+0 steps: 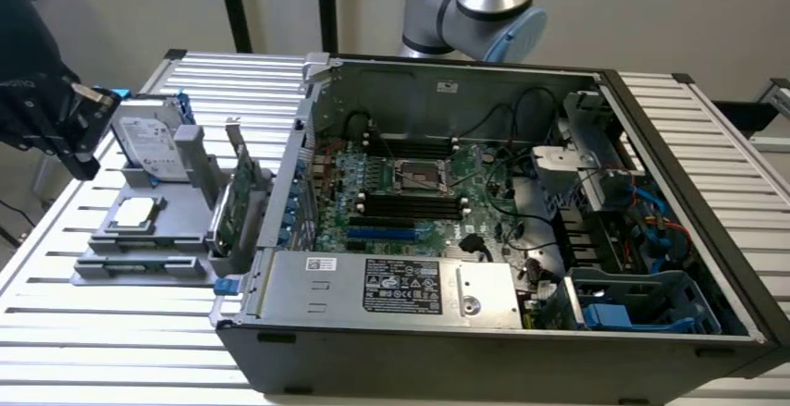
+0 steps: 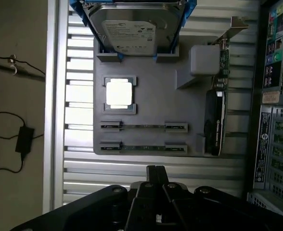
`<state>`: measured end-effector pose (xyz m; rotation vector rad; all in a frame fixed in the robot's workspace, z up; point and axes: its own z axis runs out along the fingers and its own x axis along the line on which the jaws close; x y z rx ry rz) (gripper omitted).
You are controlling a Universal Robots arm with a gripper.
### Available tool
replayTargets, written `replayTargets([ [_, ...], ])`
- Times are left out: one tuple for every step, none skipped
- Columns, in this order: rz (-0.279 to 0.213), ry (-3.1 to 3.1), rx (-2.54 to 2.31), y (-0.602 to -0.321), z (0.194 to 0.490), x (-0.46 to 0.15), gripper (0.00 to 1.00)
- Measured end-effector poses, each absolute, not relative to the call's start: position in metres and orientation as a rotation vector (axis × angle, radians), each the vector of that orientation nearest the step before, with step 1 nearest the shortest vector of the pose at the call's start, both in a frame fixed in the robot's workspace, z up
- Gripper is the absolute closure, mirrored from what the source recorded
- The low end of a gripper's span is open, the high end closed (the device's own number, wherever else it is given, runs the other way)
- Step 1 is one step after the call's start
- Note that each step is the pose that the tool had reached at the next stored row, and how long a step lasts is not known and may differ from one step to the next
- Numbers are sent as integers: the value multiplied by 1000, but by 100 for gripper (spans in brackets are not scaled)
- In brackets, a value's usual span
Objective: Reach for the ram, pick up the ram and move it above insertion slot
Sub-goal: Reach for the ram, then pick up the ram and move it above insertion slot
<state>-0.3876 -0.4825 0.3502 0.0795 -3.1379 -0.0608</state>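
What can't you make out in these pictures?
Ram: wrist view, lying edge-on in the tray; its chips are too small to see.
Slots: exterior view, too small to tell whether any holds a stick.
Gripper: exterior view, cut off by that view's left edge.
Drive: wrist view, cut off by the picture's edge; its label print is too small to read.

The exterior view looks from up high and a bit far back, tipping down into the open computer case (image 1: 494,360) on the table (image 1: 111,332). It takes in the whole case and the gray holder (image 1: 148,265) on the exterior view's left. The wrist view hangs close over that holder (image 2: 151,101), looking straight down past the gripper (image 2: 155,169). Both views share the holder, its hard drive (image 1: 148,147) (image 2: 132,29) and the case's side.
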Motion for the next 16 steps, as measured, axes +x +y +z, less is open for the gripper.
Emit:
replayTargets([
  [-61, -3137, 106, -482, 350, -388, 89],
  [-61, -3135, 132, -482, 350, -387, 89],
  [-61, -3134, 163, -482, 350, -387, 89],
  [-61, -3132, 191, -482, 350, -387, 89],
  [-61, -3129, 219, -482, 350, -387, 89],
  [-61, -3127, 247, -482, 350, -387, 89],
  [-60, -3124, 275, -482, 350, -387, 89],
  [-60, -3121, 304, -482, 350, -387, 89],
  [-60, -3118, 332, -482, 350, -387, 89],
  [-60, -3115, 360, -482, 349, -387, 89],
  [-60, -3111, 389, -482, 349, -387, 89],
  [-60, -3107, 417, -482, 349, -387, 89],
  [-60, -3102, 445, -482, 349, -387, 89],
  [-60, -3098, 474, -482, 349, -387, 89],
  [-60, -3093, 502, -482, 348, -387, 89],
  [-59, -3088, 530, -482, 348, -387, 89],
])
